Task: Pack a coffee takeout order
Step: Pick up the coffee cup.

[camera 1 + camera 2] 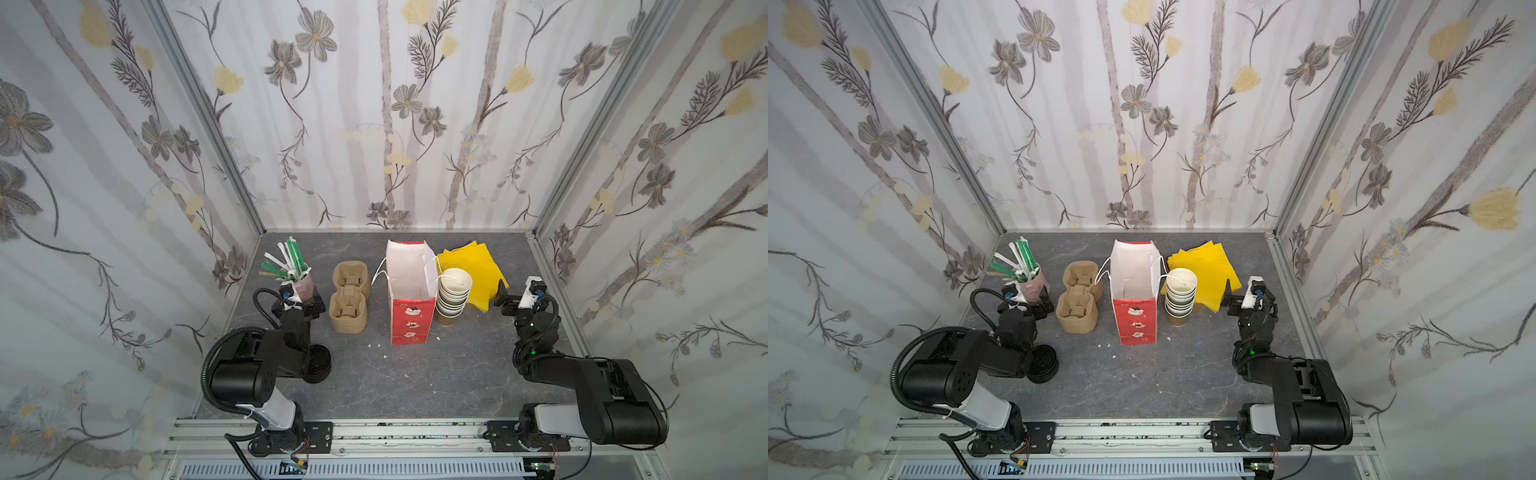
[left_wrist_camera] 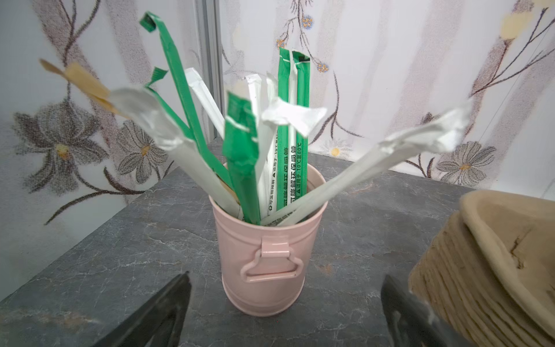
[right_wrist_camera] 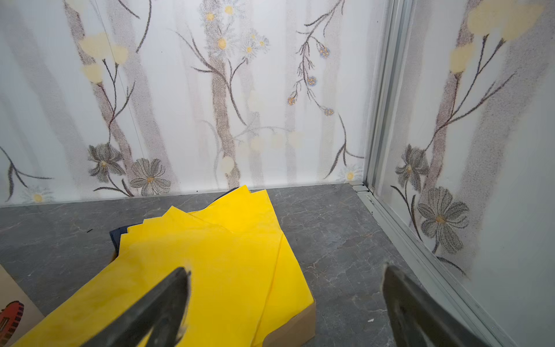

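A red, white-lined paper bag (image 1: pixel 409 316) stands open mid-table. To its left is a stack of tan pulp carriers (image 1: pixel 349 305), to its right a stack of lidless paper cups (image 1: pixel 453 297). Black lids (image 1: pixel 318 365) are piled beside my left arm. Green and white wrapped straws (image 2: pixel 292 126) stand in a pink bucket (image 2: pixel 264 255). My left gripper (image 2: pixel 286 276) is open just short of that bucket, with nothing between its fingers. Yellow napkins (image 3: pixel 210 264) lie fanned at the back right. My right gripper (image 3: pixel 285 270) hangs open over their near corner, holding nothing.
Flowered walls close the table at the back and both sides. An aluminium rail (image 1: pixel 374 432) runs along the front edge. Small white scraps (image 1: pixel 376 345) lie on the grey tabletop (image 1: pixel 415 382) in front of the bag. The carrier stack (image 2: pixel 495 264) stands close beside my left gripper.
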`<state>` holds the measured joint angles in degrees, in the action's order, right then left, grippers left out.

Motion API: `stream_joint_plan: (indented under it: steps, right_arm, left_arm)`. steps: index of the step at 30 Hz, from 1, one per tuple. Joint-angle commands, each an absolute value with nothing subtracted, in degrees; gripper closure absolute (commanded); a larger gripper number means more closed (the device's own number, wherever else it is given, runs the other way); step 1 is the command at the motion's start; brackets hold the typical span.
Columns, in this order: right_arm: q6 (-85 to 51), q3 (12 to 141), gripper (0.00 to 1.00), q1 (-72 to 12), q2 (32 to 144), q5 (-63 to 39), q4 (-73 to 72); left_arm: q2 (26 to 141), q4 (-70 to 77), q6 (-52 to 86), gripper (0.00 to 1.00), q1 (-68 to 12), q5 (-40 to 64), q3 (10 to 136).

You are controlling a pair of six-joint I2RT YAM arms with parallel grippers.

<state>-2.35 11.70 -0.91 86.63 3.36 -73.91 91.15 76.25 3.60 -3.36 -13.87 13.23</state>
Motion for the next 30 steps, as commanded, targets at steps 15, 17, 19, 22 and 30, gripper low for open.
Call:
stream_joint_plan:
  steps: [15,17,19,22,30]
  right_arm:
    - [-1.7,12.1,0.0,-0.9,86.7,3.5,-74.4]
    - [-1.7,12.1,0.0,-0.9,86.7,3.5,-74.3]
    - [-1.7,12.0,0.0,-0.9,86.7,3.5,-74.3]
    - [-1.9,12.1,0.0,-0.7,86.7,3.0,-74.3]
    - [-1.9,11.9,0.0,-0.6,86.6,2.8,-74.4]
  left_arm:
    - [91.0,77.9,3.9,0.0,-3.3,-13.9,13.3]
    - [91.0,77.8,3.9,0.0,-3.3,-13.8,13.3]
    - [91.0,77.9,3.9,0.0,-3.3,-13.8,13.3]
    - [91.0,77.8,3.9,0.0,-3.3,-13.9,13.3]
    - [91.0,77.8,4.0,0.0,-3.0,-13.3,13.3]
